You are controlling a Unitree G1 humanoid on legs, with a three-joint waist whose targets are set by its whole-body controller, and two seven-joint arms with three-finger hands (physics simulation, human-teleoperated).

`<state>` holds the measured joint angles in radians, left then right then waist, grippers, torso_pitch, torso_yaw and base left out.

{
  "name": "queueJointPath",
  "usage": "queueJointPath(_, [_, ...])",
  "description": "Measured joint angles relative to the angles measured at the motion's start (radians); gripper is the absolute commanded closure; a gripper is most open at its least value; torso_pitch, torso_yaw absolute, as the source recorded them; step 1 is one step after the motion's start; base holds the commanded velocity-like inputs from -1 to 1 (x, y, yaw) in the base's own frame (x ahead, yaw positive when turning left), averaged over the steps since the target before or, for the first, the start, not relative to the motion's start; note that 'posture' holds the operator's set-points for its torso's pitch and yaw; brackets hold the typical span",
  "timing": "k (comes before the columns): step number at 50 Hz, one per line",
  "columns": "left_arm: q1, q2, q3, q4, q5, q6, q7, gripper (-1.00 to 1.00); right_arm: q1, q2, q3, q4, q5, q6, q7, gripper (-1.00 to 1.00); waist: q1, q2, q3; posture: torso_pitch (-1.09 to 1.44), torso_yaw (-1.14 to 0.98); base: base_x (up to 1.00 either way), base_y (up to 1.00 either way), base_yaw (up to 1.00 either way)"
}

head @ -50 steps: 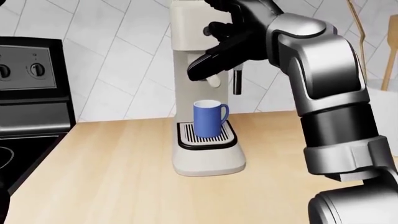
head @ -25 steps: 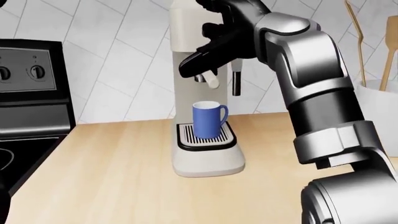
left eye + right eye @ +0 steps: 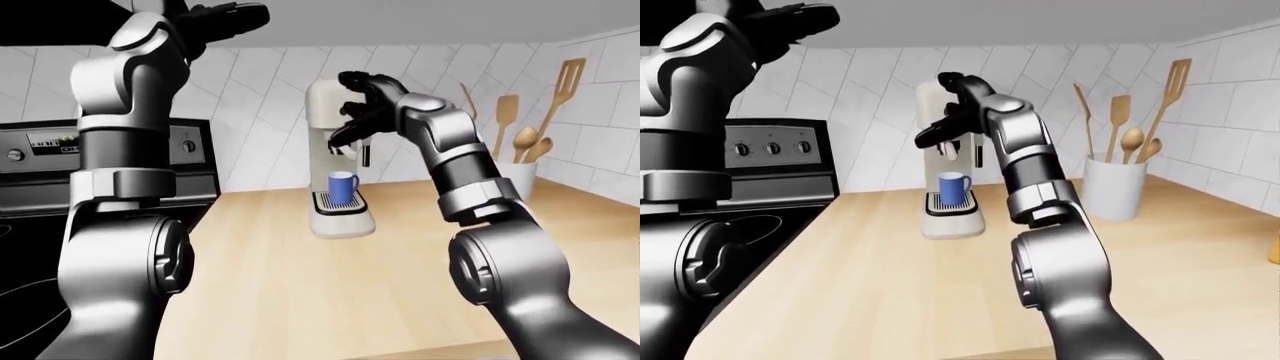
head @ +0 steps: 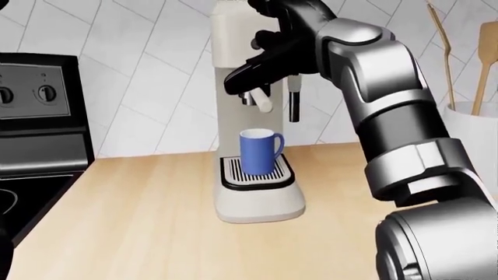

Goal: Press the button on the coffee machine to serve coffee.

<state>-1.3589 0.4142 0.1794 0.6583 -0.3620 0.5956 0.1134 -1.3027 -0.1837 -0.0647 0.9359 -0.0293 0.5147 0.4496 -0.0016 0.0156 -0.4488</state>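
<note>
A cream coffee machine (image 4: pixel 233 116) stands on the wooden counter (image 4: pixel 147 221) against the tiled wall. A blue mug (image 4: pixel 259 151) sits upright on its drip tray (image 4: pixel 257 175), under the spout. My right hand (image 4: pixel 264 55) is open, fingers spread against the machine's upper face, hiding the button. My left hand (image 3: pixel 225 16) is raised high at the top left of the left-eye view, open and empty, far from the machine.
A black stove (image 4: pixel 35 128) with knobs stands left of the counter. A white holder (image 3: pixel 1113 187) with wooden utensils stands right of the machine by the wall. My right forearm (image 4: pixel 397 116) crosses the right of the head view.
My right hand has moved slightly left and up along the machine's upper face. The view has shifted a little, showing more of the utensils at right. The mug has not moved.
</note>
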Motion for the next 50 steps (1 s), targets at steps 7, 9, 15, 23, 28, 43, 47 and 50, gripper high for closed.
queueJointPath(7, [-0.001, 0.002, 0.001, -0.002, -0.002, -0.001, 0.000, -1.00, -0.017, 0.011, 0.004, 0.059, -0.002, -0.034, -0.005, -1.00, -0.001, 0.002, -0.001, -0.79, 0.00, 0.00, 0.00, 0.00])
queueJointPath(9, [0.004, 0.003, 0.002, -0.003, -0.002, -0.005, -0.001, -1.00, -0.020, 0.013, 0.004, 0.070, -0.004, -0.040, -0.005, -1.00, -0.001, 0.002, -0.001, -0.79, 0.00, 0.00, 0.00, 0.00])
queueJointPath(15, [0.013, -0.001, 0.002, -0.012, -0.004, 0.001, 0.003, -1.00, -0.022, 0.018, 0.003, 0.087, -0.007, -0.061, -0.008, -1.00, -0.001, 0.001, -0.002, -0.79, 0.00, 0.00, 0.00, 0.00])
queueJointPath(23, [0.018, -0.003, 0.000, -0.018, -0.007, 0.002, 0.003, -1.00, -0.031, 0.028, -0.001, 0.147, -0.009, -0.103, -0.023, -1.00, -0.001, 0.002, -0.003, -0.79, 0.00, 0.00, 0.00, 0.00])
queueJointPath(28, [0.019, -0.005, 0.002, -0.013, -0.008, -0.004, 0.004, -1.00, -0.038, 0.027, -0.006, 0.172, -0.007, -0.118, -0.029, -1.00, 0.000, 0.002, -0.003, -0.79, 0.00, 0.00, 0.00, 0.00])
queueJointPath(43, [0.002, -0.003, 0.000, -0.004, -0.010, 0.000, 0.005, -1.00, -0.061, 0.025, -0.016, 0.234, -0.008, -0.163, -0.055, -1.00, 0.001, 0.003, -0.006, -0.79, 0.00, 0.00, 0.00, 0.00])
queueJointPath(47, [0.001, -0.003, 0.000, -0.005, -0.010, -0.003, 0.004, -1.00, -0.061, 0.028, -0.018, 0.243, -0.008, -0.173, -0.060, -1.00, 0.001, 0.003, -0.007, -0.79, 0.00, 0.00, 0.00, 0.00])
queueJointPath(50, [0.006, -0.004, 0.000, -0.008, -0.010, -0.006, 0.003, -1.00, -0.061, 0.030, -0.019, 0.250, -0.006, -0.180, -0.063, -1.00, 0.001, 0.004, -0.008, -0.79, 0.00, 0.00, 0.00, 0.00])
